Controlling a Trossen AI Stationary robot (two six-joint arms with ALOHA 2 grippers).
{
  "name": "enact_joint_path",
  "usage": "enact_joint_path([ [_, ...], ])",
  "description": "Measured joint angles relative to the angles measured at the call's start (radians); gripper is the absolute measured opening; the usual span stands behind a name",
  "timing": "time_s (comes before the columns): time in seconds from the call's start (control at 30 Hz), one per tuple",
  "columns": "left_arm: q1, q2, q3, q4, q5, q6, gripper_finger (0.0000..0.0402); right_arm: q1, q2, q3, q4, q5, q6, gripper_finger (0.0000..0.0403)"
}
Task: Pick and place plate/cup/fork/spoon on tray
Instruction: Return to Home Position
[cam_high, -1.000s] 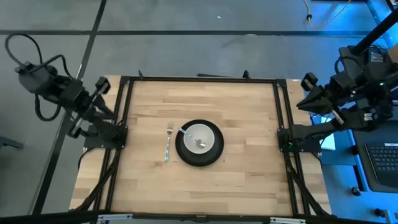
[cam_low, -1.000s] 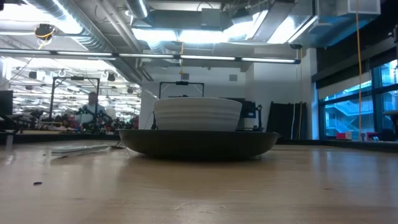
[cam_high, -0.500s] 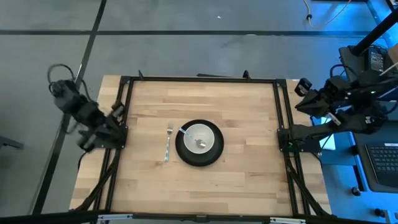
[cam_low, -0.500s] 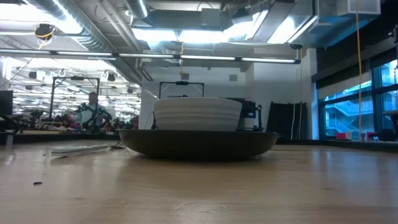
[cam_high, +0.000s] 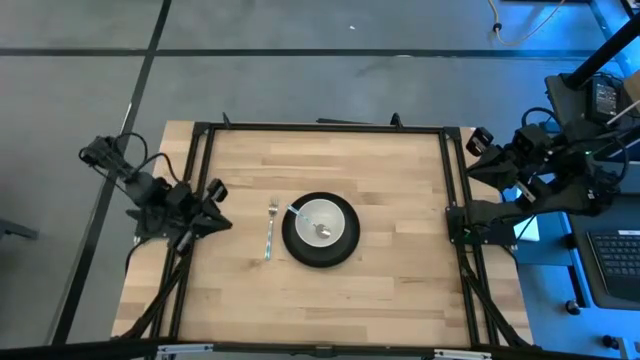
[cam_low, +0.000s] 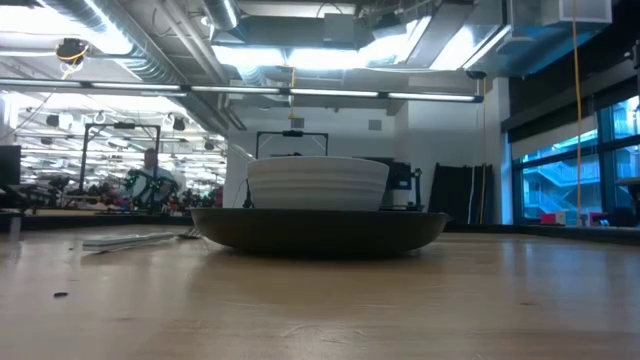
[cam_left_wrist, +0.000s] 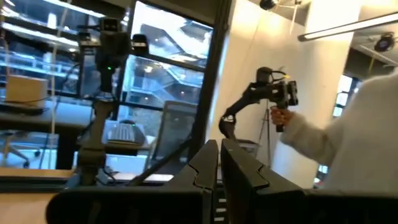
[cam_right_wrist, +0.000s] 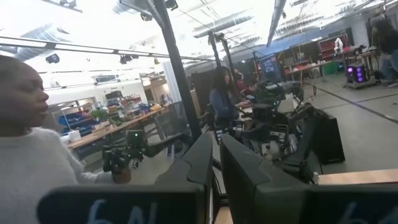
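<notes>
Pale wooden tabletop stretches between two arms that are drawn off to its ends. On the left gripper the jaws are pressed nearly together with nothing between them. Over the last second its arm has unfolded from outside the tabletop and swung in, so the jaws now hang at the left edge, aimed at the middle. On the right gripper the jaws are likewise closed to a sliver and empty, and it has crept a little nearer the right edge.

Nearest the left jaws, though clearly apart from them, lies the fork, just beside the plate. The cup sits on the plate with the spoon resting inside it. That whole setting is well apart from the right jaws. None of it has shifted while the arms moved.

My reading is that the placing is finished and nothing is left to carry. The arms are only settling into their rest poses.
</notes>
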Motion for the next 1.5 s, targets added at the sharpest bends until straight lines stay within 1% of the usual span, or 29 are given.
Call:
enact_joint_path([
  [0.27,0.114,-0.061,-0.033,-0.010,0.002,0.005,0.0014,0.000,-0.007,0.000,0.000,0.000,0.000,0.0036],
  [0.37,0.160,-0.088,-0.033,-0.042,0.006,0.009,0.0014,0.000,-0.006,0.000,-0.003,0.000,-0.002,0.0036],
  [0.47,0.202,-0.116,-0.034,-0.051,0.033,0.042,0.0014,0.000,-0.006,0.000,-0.007,0.000,-0.006,0.0036],
  [0.6,0.245,-0.150,-0.034,-0.050,0.034,0.103,0.0014,0.000,-0.006,0.000,-0.013,-0.001,-0.026,0.0036],
  [0.7,0.276,-0.170,-0.034,-0.052,0.035,0.121,0.0014,0.000,-0.006,0.000,-0.015,-0.006,-0.032,0.0036],
  [0.8,0.306,-0.182,-0.034,-0.081,0.030,0.123,0.0014,0.000,-0.007,0.000,-0.031,-0.008,-0.033,0.0036],
  [0.93,0.353,-0.180,-0.034,-0.092,-0.012,0.115,0.0014,0.000,-0.022,0.000,-0.087,-0.004,-0.050,0.0036],
  [1.13,0.402,-0.179,-0.034,-0.091,0.003,0.107,0.0014,0.000,-0.067,-0.002,-0.131,-0.001,-0.109,0.0036],
  [1.2,0.409,-0.179,-0.034,-0.092,0.009,0.106,0.0014,0.000,-0.097,-0.025,-0.132,-0.001,-0.114,0.0036],
  [1.27,0.411,-0.179,-0.034,-0.092,0.009,0.106,0.0014,0.000,-0.143,-0.078,-0.135,0.003,-0.108,0.0036],
  [1.37,0.411,-0.179,-0.034,-0.094,0.009,0.106,0.0014,0.000,-0.242,-0.182,-0.119,0.055,-0.075,0.0036],
  [1.43,0.411,-0.179,-0.034,-0.093,0.009,0.105,0.0014,0.000,-0.306,-0.257,-0.058,0.083,-0.036,0.0036],
  [1.5,0.411,-0.179,-0.034,-0.091,0.009,0.105,0.0014,0.000,-0.356,-0.327,0.005,0.089,-0.017,0.0036],
])
